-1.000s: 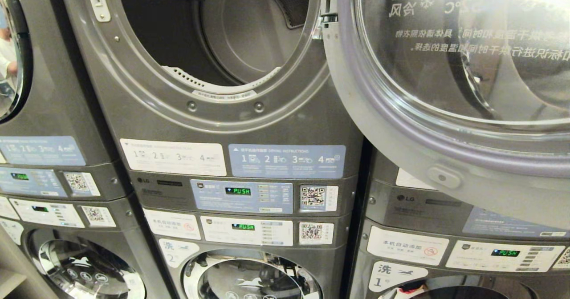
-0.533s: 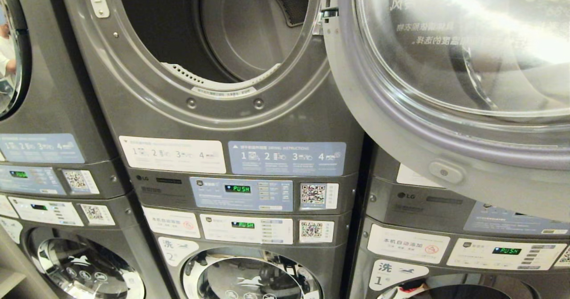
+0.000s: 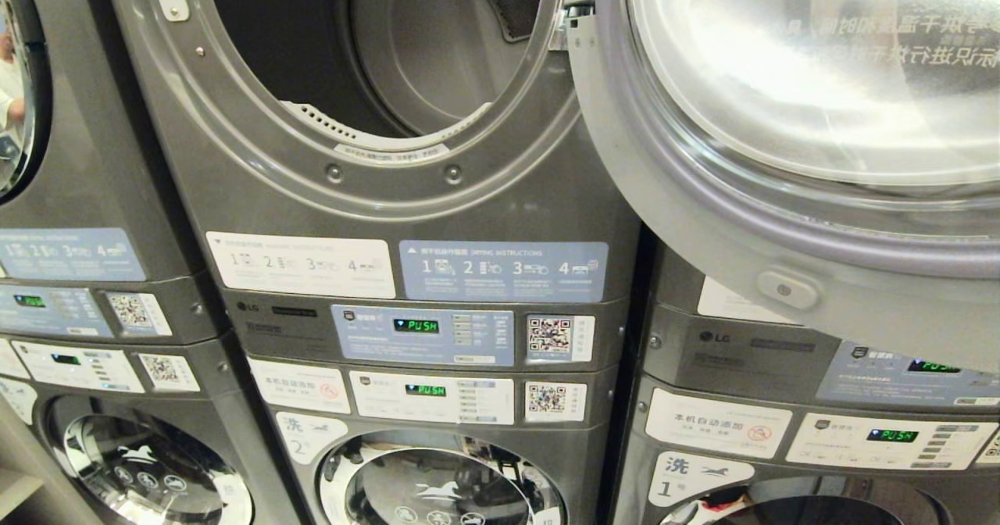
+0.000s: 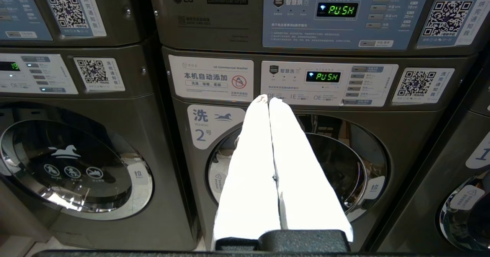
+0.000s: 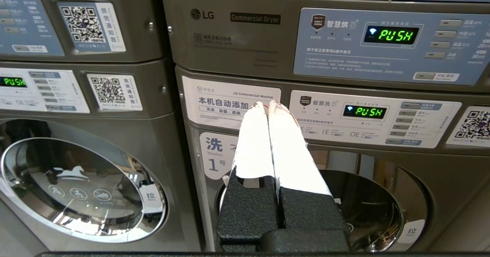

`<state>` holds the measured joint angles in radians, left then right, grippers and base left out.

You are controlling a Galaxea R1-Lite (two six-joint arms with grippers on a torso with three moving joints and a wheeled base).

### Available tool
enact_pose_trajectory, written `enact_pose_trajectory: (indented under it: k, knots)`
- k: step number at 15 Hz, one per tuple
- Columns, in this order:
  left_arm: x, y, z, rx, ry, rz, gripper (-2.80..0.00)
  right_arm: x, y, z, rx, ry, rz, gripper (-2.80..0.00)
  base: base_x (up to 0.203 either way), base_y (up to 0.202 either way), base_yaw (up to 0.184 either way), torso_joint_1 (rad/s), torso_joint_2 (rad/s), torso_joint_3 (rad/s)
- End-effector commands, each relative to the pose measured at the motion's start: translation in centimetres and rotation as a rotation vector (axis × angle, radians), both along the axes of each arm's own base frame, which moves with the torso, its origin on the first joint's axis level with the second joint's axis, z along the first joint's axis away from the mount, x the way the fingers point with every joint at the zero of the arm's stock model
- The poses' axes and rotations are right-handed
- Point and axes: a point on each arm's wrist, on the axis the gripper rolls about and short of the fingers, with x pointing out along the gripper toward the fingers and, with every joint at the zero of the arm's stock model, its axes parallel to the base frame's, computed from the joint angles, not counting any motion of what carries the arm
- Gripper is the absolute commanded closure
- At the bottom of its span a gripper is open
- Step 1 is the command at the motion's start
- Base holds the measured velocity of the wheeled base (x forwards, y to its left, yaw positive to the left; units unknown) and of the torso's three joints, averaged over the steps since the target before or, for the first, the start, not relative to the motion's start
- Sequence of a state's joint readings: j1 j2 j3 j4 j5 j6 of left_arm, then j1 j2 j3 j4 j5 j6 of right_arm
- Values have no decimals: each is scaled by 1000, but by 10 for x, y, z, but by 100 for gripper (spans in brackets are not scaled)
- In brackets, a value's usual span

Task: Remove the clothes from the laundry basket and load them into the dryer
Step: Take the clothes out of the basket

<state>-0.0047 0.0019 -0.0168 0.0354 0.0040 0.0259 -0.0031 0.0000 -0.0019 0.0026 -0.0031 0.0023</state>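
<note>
Gaping at the top of the middle stack, the dryer (image 3: pixel 375 48) has its drum bare, and its door (image 3: pixel 781 158) swings out to the right, covering the upper part of the neighbouring stack. No clothes and no laundry basket show in any view, so where they sit cannot be told. Neither arm appears in the head view. The left gripper (image 4: pixel 268 100) is clenched on nothing, pointing at the number-two washer (image 4: pixel 298 165) below the dryer; the right gripper (image 5: pixel 264 104), equally clenched and bare, faces the number-one washer (image 5: pixel 325 207). The likely trouble is that door: an arm rising on the right side could strike its rim. Dropped clothes are another risk, since the drum's mouth sits high above the washers.
</note>
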Motion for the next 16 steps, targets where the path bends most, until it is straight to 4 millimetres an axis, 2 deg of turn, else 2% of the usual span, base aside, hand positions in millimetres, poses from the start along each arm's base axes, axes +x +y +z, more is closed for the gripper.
enact_pose_trajectory:
  k: [1, 16]
  knots:
    - [0, 0, 0, 0, -1, 1, 0, 0, 0, 0, -1, -1, 0, 0, 0, 0, 0, -56, 120, 70]
    - [0, 0, 0, 0, -1, 1, 0, 0, 0, 0, 5, -2, 0, 0, 0, 0, 0, -92, 192, 98]
